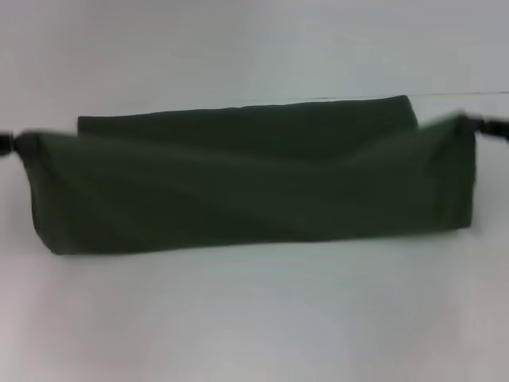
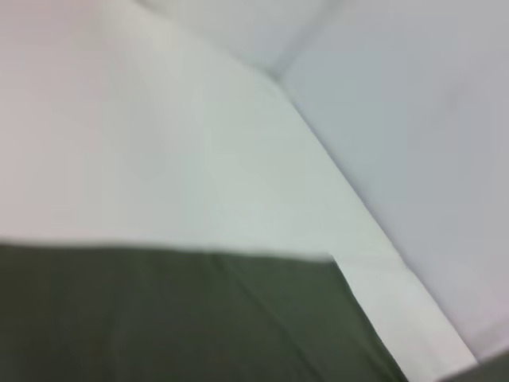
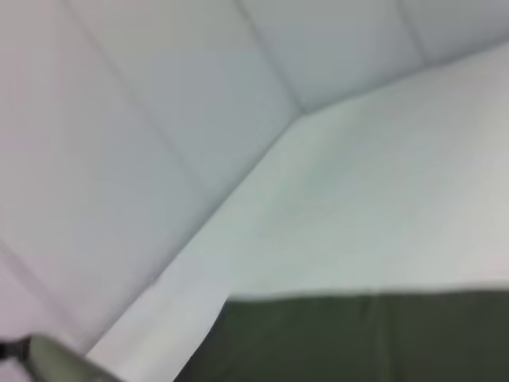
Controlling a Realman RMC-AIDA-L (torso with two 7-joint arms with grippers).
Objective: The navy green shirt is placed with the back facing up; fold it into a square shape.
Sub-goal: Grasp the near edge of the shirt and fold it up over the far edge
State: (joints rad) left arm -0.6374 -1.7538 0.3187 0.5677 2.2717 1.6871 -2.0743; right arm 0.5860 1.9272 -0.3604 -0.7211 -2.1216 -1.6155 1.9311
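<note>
The navy green shirt (image 1: 238, 191) reads as a plain dark olive all over, no print, no stripe. Under it, the bench (image 1: 254, 318) shows flat white. The black left pincer (image 1: 8, 143) and black right pincer (image 1: 493, 127) sit at its ends.

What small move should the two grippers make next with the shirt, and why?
Probably carry the lifted edge forward and lay it down. In the head view the left gripper and right gripper hold the two ends of the shirt, its near layer raised above the white table and stretched between them, with a flat strip behind.
</note>
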